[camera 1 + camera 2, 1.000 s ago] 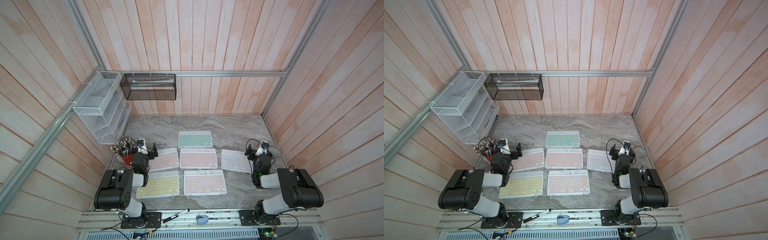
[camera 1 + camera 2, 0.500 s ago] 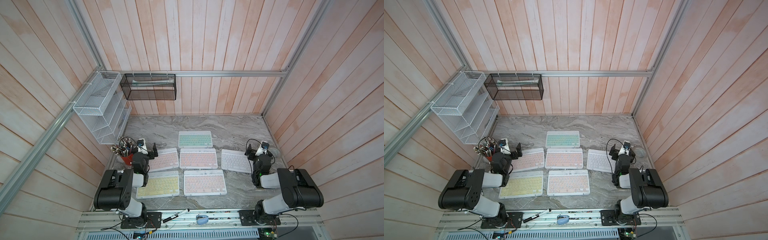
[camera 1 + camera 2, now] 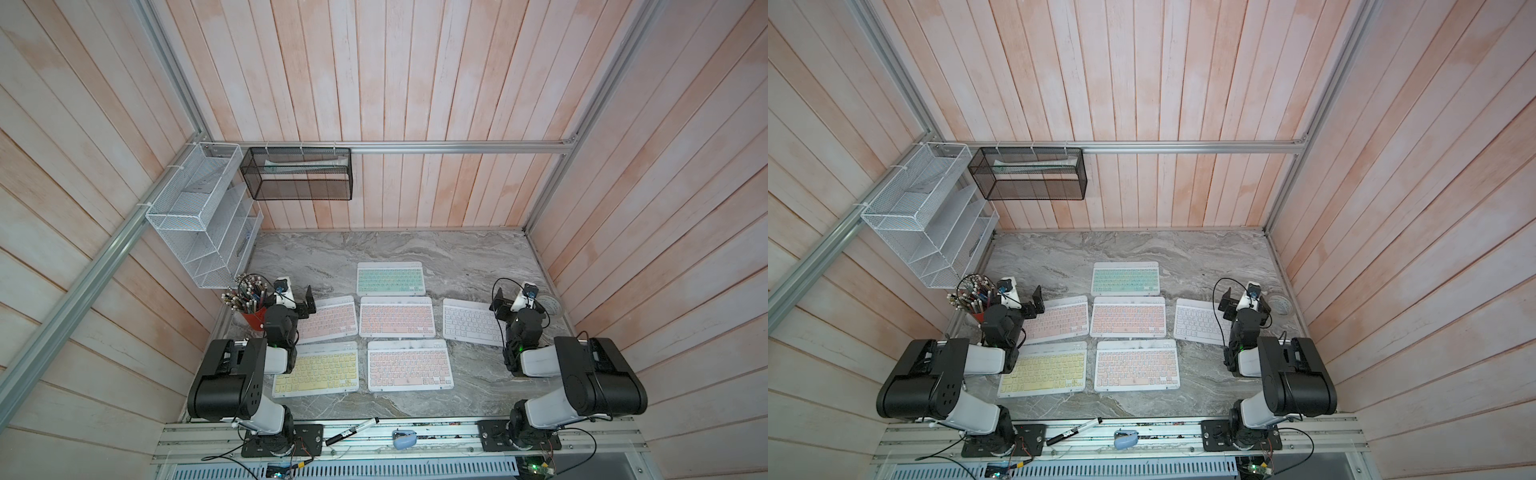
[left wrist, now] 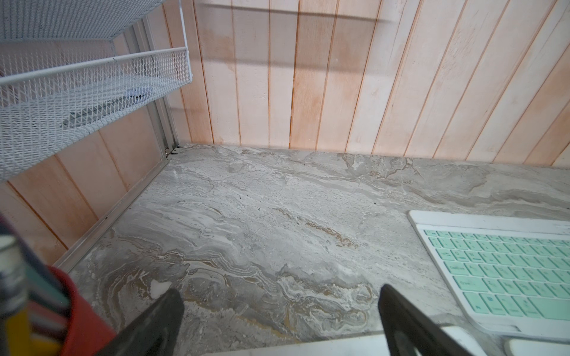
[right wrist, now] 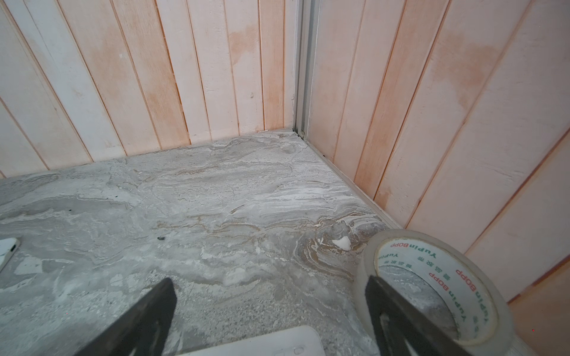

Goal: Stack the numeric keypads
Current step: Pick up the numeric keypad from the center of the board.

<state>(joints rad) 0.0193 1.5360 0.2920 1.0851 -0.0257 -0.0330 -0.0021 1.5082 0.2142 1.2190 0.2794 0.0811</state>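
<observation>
all six keypads lie flat on the marble table [image 3: 374, 245], each on its own, none on top of another. the mint keypad [image 3: 390, 279] is farthest back. just in front of it is a row of 3: left pink keypad [image 3: 332, 319], centre pink keypad [image 3: 397, 316] close beside it, and white keypad [image 3: 469, 323] off to the right w/ a small gap. the nearest row has the yellow keypad [image 3: 318, 370] and front pink keypad [image 3: 409, 365], side by side w/ a gap btwn them.

the left gripper [image 4: 279, 289] sits low over the far left corner of the left pink keypad. its jaws are spread wide w/ only bare marble btwn them. a strip of white frame shows under them in the left wrist view; can't tell if it touches. a red cup [image 3: 254, 320] full of pencils stands just beside that arm, by the wall.

the right gripper [image 5: 268, 280] is likewise spread wide and empty, low over the far right corner of the white keypad. a tape roll [image 5: 410, 246] lies flat just beside it, near the right wall. one finger shows in front of the roll in the right wrist view, contact unclear.

on the walls: a white mesh rack [image 3: 195, 216] on the left and a black mesh basket [image 3: 299, 178] at the back.
</observation>
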